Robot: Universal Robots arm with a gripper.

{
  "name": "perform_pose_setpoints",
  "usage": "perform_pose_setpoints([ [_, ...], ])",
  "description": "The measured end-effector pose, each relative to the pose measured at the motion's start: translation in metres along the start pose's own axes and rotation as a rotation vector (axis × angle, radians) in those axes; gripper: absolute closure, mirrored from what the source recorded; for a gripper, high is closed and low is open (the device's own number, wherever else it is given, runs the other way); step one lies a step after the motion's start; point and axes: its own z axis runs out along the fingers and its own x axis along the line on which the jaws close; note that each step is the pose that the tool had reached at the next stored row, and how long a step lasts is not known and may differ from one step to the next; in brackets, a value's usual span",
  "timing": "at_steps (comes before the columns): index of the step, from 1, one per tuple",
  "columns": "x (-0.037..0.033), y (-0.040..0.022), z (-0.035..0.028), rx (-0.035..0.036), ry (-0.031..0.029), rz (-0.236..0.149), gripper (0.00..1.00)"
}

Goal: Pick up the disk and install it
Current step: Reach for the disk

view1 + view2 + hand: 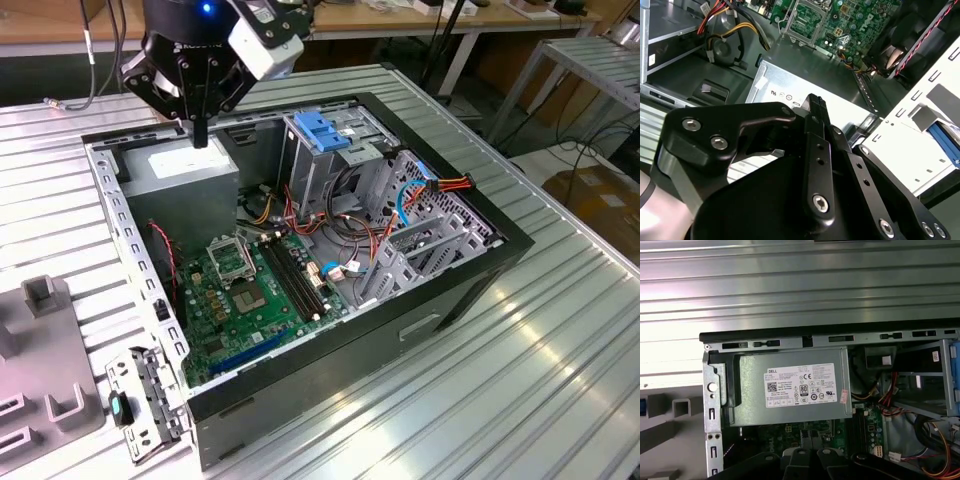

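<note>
On the tabletop (560,330): open case (470,290), walled on 4 sides, free above.
Power-supply box (180,175): below the tool (200,140), in a case corner.
Tool: fingers together, holding nothing.
Disk: cannot tell where it lies.

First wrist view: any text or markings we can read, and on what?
White label on the large grey metal power-supply box: "DELL", "80 PLUS" and a CE mark; printed rows too small to read.
Small pink sticker at that box's edge: unreadable.
Nothing else legible.
</note>
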Motion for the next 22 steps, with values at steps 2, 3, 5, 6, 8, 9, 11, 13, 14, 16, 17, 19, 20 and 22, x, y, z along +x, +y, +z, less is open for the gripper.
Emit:
perform_pose_setpoints([
  [2, 0.0009, -0.0001, 0.0000, 0.0000, 0.0001, 0.000, 0.89],
  [3, 0.0016, -0.0001, 0.0000, 0.0000, 0.0003, 0.000, 0.89],
  [5, 0.0026, -0.0002, 0.0000, 0.0000, 0.0004, 0.000, 0.89],
  [6, 0.0032, -0.0003, 0.0000, 0.0000, 0.0005, 0.000, 0.89],
  [8, 0.0041, -0.0003, 0.0000, 0.0001, 0.0006, 0.000, 0.89],
  [9, 0.0046, -0.0004, 0.0000, 0.0000, 0.0007, 0.000, 0.89],
  [11, 0.0055, -0.0004, 0.0001, 0.0000, 0.0009, 0.000, 0.89],
  [13, 0.0065, -0.0005, 0.0000, 0.0001, 0.0011, 0.000, 0.89],
  [14, 0.0069, -0.0005, 0.0000, 0.0001, 0.0011, 0.000, 0.89],
  [16, 0.0078, -0.0006, 0.0001, 0.0001, 0.0012, 0.000, 0.89],
  [17, 0.0085, -0.0006, 0.0000, 0.0001, 0.0014, 0.000, 0.89],
  [19, 0.0094, -0.0007, 0.0001, 0.0001, 0.0016, 0.000, 0.89],
  [20, 0.0103, -0.0008, 0.0001, 0.0001, 0.0018, 0.000, 0.89],
  [22, 0.0115, -0.0009, 0.0001, 0.0002, 0.0021, 0.000, 0.89],
])
